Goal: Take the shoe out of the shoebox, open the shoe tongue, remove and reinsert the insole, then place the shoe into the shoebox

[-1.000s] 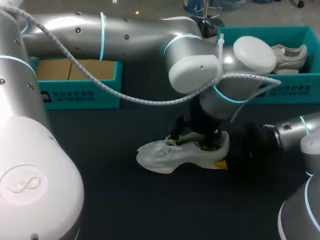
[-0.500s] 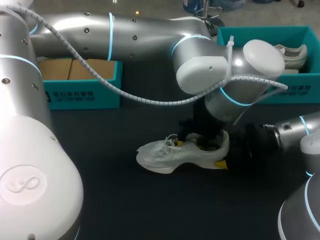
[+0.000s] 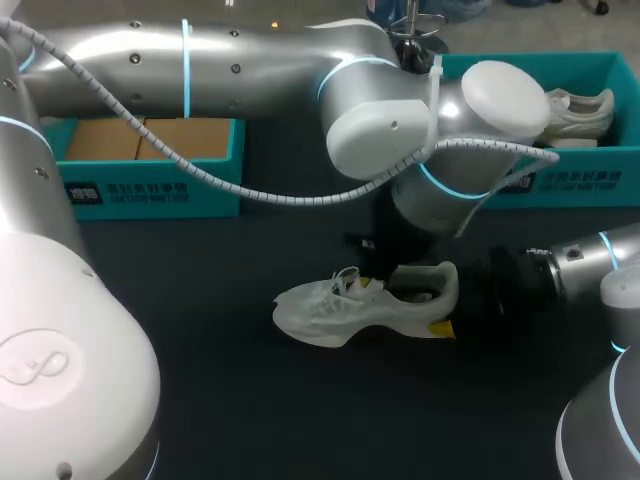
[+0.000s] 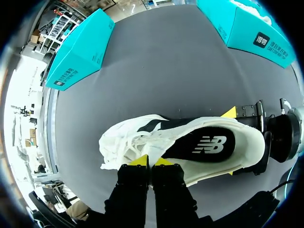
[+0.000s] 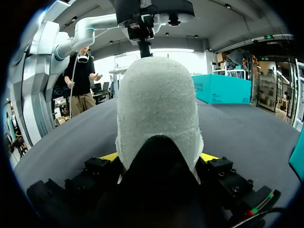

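The shoe (image 3: 365,305) has a soft, matt upper of white woven mesh over a smooth foam sole. In the right wrist view its heel (image 5: 156,114) shows a rough, nappy cloth. Its insole (image 4: 204,145) is smooth black with a faint sheen. The table (image 3: 200,350) is dark, matt and finely grained. The left arm (image 3: 250,60) is satin silvery metal, with a glossy white plastic cap (image 3: 505,95) and a ribbed plastic cable sleeve (image 3: 250,190). The left shoebox (image 3: 150,185) and right shoebox (image 3: 580,180) are matt teal card, and the left one is bare brown card inside. The left gripper (image 4: 152,161) has matt black fingers.
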`<state>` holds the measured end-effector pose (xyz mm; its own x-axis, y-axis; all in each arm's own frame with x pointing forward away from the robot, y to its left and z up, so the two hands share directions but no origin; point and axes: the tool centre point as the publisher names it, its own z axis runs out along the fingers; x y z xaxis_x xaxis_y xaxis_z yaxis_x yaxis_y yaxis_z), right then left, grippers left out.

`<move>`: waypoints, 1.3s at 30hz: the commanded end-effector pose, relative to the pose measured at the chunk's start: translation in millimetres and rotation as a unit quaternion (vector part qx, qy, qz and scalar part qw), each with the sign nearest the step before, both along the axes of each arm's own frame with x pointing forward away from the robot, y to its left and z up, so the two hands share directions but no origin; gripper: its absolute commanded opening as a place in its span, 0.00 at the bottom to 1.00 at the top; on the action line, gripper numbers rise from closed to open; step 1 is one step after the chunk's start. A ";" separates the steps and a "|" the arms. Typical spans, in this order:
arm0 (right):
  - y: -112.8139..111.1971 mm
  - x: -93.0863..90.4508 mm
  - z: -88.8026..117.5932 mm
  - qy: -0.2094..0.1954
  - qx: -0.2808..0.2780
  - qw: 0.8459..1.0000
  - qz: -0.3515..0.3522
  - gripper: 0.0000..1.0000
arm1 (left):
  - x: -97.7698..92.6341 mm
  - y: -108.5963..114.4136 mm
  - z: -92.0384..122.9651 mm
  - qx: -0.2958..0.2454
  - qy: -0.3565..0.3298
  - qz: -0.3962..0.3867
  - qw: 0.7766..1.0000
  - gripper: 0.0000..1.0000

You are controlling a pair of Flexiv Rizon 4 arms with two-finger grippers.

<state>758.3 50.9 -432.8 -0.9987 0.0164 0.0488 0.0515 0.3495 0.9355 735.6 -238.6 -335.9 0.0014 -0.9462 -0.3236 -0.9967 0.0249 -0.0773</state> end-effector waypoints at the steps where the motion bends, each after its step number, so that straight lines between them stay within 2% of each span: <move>1: 2.8 0.5 -6.8 0.000 -0.001 1.000 0.000 0.00 | -3.2 25.3 21.8 -0.045 -0.012 0.008 0.999 0.00; 6: 2.8 0.5 -6.8 0.000 -0.001 1.000 0.000 0.00 | 0.5 45.7 35.4 -0.075 -0.009 0.021 0.997 0.00; 11: 2.8 0.5 -6.8 0.000 -0.001 1.000 0.000 0.00 | 2.3 57.8 36.3 -0.125 0.002 0.016 0.992 0.00; 12: 2.8 0.5 -6.8 0.000 -0.001 1.000 0.000 0.00 | 2.2 58.3 36.2 -0.124 0.002 0.017 0.992 0.13; 13: 2.8 0.5 -6.8 0.000 -0.001 1.000 0.000 0.00 | 2.2 58.5 35.9 -0.130 0.005 0.015 0.991 0.40; 14: 2.8 0.5 -6.8 0.000 -0.001 1.000 0.000 0.00 | 2.1 58.6 35.7 -0.133 0.009 0.016 0.991 0.48; 16: 2.8 0.5 -6.8 0.000 -0.001 1.000 0.000 0.00 | 2.0 58.3 35.4 -0.139 0.015 0.016 0.990 0.89; 17: 2.8 0.5 -6.8 0.000 -0.001 1.000 0.000 0.00 | 2.1 57.2 35.4 -0.139 0.015 0.016 0.990 0.95; 19: 2.8 0.5 -6.8 0.000 -0.001 1.000 0.000 0.00 | 2.7 55.0 35.7 -0.143 0.018 0.016 0.989 1.00; 24: 2.8 0.5 -6.8 0.000 -0.001 1.000 0.000 0.00 | 5.4 46.7 34.0 -0.149 0.025 0.017 0.988 0.98; 25: 2.8 0.5 -6.8 0.000 -0.001 1.000 0.000 0.00 | 5.5 44.6 34.1 -0.152 0.028 0.016 0.988 0.91; 27: 2.8 0.5 -6.8 0.000 -0.001 1.000 0.000 0.00 | 5.4 40.2 34.8 -0.153 0.030 0.015 0.988 0.69; 28: 2.8 0.5 -6.8 0.000 -0.001 1.000 0.000 0.00 | 5.3 38.0 35.4 -0.155 0.030 0.012 0.987 0.51; 31: 2.8 0.5 -6.8 0.000 -0.001 1.000 0.000 0.00 | 4.7 32.2 38.4 -0.155 0.031 0.009 0.987 0.34; 35: 2.8 0.5 -6.8 0.000 -0.001 1.000 0.000 0.00 | 4.3 27.4 41.3 -0.156 0.033 0.005 0.987 0.04; 36: 2.8 0.5 -6.8 0.000 -0.001 1.000 0.000 0.00 | 4.2 26.6 42.3 -0.156 0.033 0.003 0.987 0.00; 39: 2.8 0.5 -6.8 0.000 -0.001 1.000 0.000 0.00 | 3.6 27.0 47.1 -0.157 0.033 -0.002 0.987 0.00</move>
